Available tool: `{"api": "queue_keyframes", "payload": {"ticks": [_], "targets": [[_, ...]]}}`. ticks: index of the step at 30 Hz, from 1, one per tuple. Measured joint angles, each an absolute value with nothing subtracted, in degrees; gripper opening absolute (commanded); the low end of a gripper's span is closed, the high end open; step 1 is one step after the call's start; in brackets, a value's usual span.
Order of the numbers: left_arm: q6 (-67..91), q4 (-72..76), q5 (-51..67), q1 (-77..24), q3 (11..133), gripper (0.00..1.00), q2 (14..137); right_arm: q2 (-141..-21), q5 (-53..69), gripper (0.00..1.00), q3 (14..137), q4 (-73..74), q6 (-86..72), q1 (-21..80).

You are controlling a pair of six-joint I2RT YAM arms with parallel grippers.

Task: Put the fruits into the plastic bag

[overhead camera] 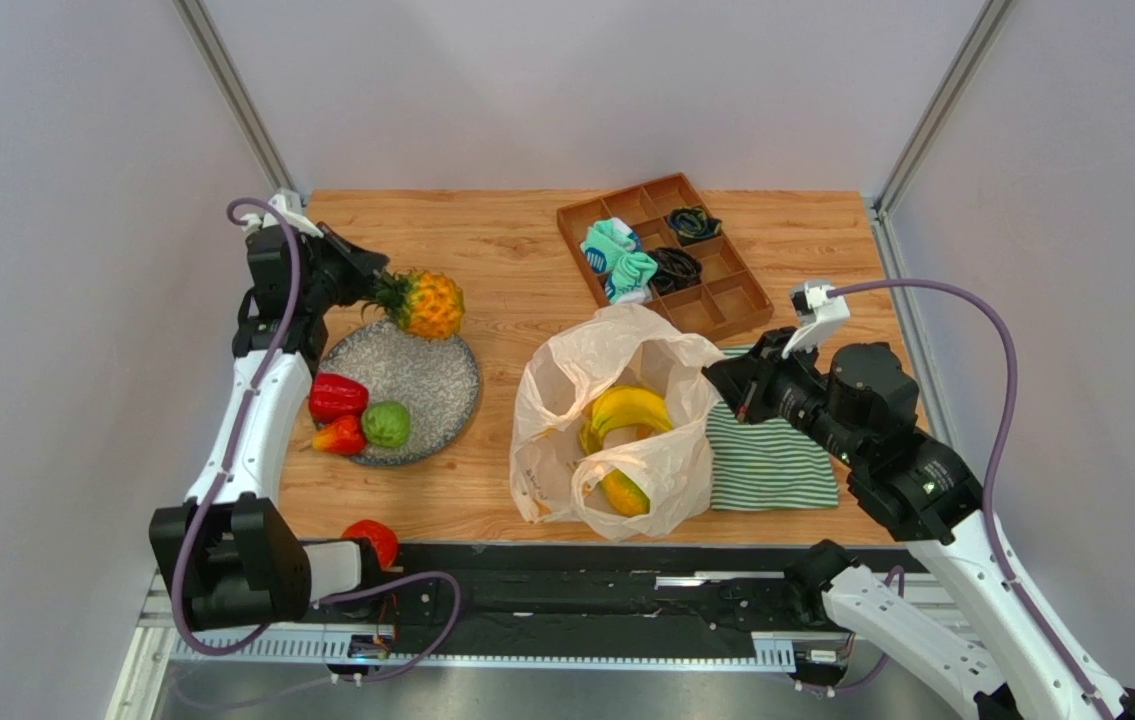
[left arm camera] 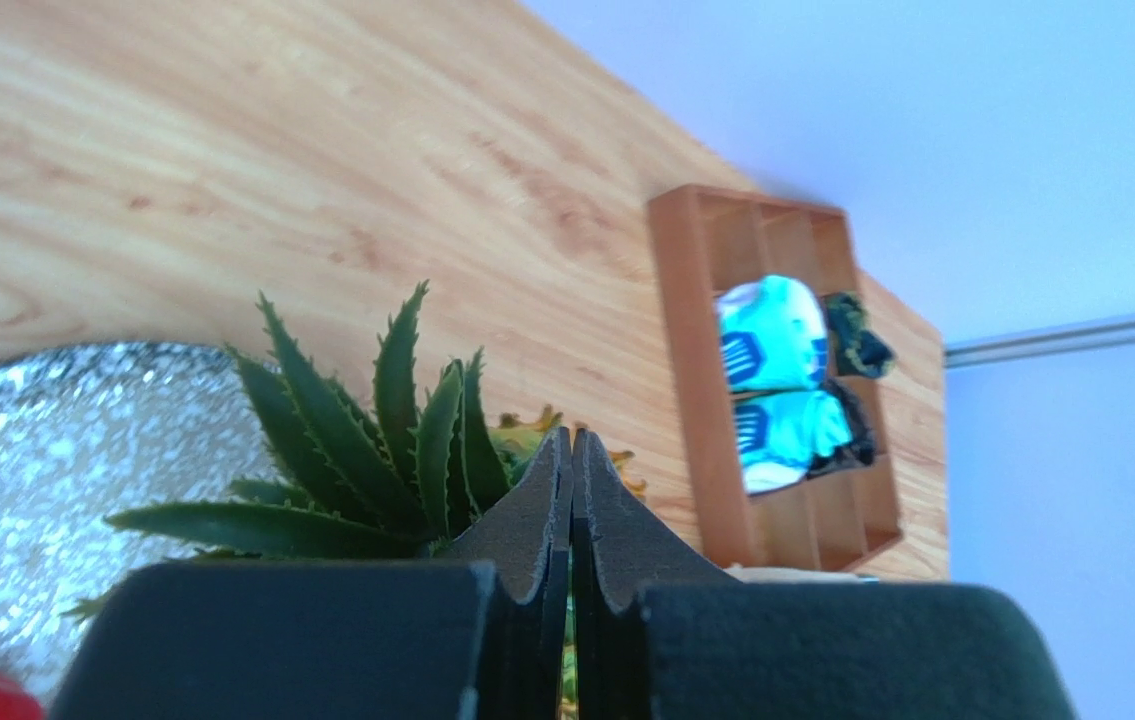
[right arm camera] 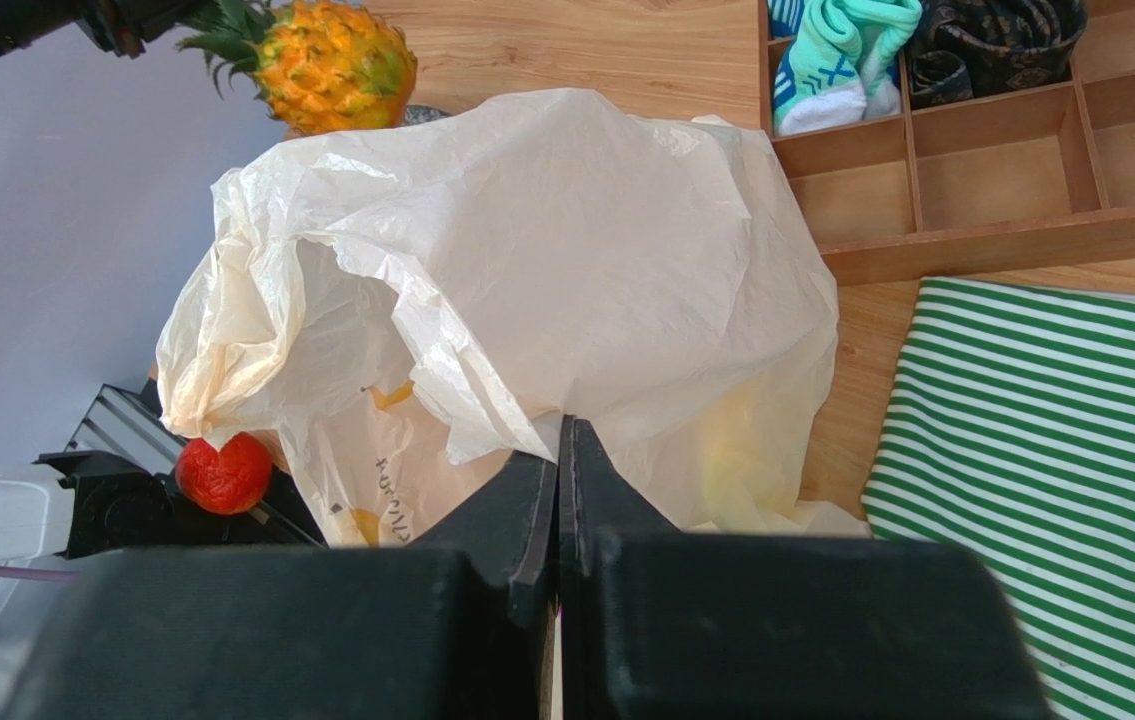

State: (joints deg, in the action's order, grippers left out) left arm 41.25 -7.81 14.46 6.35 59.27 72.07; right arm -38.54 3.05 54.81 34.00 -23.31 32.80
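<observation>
My left gripper point(overhead camera: 373, 282) point(left arm camera: 573, 435) is shut on the green crown of the orange pineapple point(overhead camera: 434, 305) point(left arm camera: 378, 435) at the far edge of the silver plate point(overhead camera: 431, 375). A red fruit point(overhead camera: 336, 396), a green one point(overhead camera: 387, 425) and a small red-orange one point(overhead camera: 337, 438) lie on the plate. Another red fruit point(overhead camera: 372, 540) point(right arm camera: 225, 473) sits off the table by the left arm's base. The plastic bag point(overhead camera: 611, 435) point(right arm camera: 558, 255) holds a banana point(overhead camera: 626, 413) and a yellow-orange fruit point(overhead camera: 623, 491). My right gripper point(overhead camera: 719, 383) point(right arm camera: 564, 428) is shut on the bag's right edge.
A wooden compartment tray point(overhead camera: 723, 308) point(right arm camera: 964, 180) at the back right holds teal point(overhead camera: 618, 258) and black point(overhead camera: 675, 270) cloth bundles. A green-and-white striped cloth point(overhead camera: 776, 458) point(right arm camera: 1069, 450) lies right of the bag. A black rail point(overhead camera: 573, 578) runs along the near edge.
</observation>
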Motion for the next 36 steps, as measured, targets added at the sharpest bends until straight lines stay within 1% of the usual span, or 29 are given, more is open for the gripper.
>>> {"api": "queue_keyframes", "payload": {"ticks": [7,11,17,23,30,36], "targets": [[43.2,-5.9,19.8,6.3,59.3,0.00,65.0,-39.0,3.0,0.00,54.8,34.0,-23.9,32.8],[43.6,-5.9,22.7,3.3,60.3,0.00,60.3,-39.4,2.8,0.00,54.8,33.9,-24.2,32.8],[43.1,-7.0,25.8,-9.6,67.4,0.00,54.7,-40.4,2.5,0.00,54.8,33.8,-24.4,32.8],[43.4,-3.6,27.2,-21.6,70.6,0.00,51.5,-41.3,2.4,0.00,54.8,33.6,-24.9,32.8],[41.6,-1.4,25.9,-35.2,71.6,0.00,54.6,-41.5,1.6,0.00,54.8,33.6,-25.4,32.8],[42.2,2.0,25.2,-39.8,68.6,0.00,60.6,-41.5,1.5,0.00,54.8,33.7,-25.7,32.8]]}}
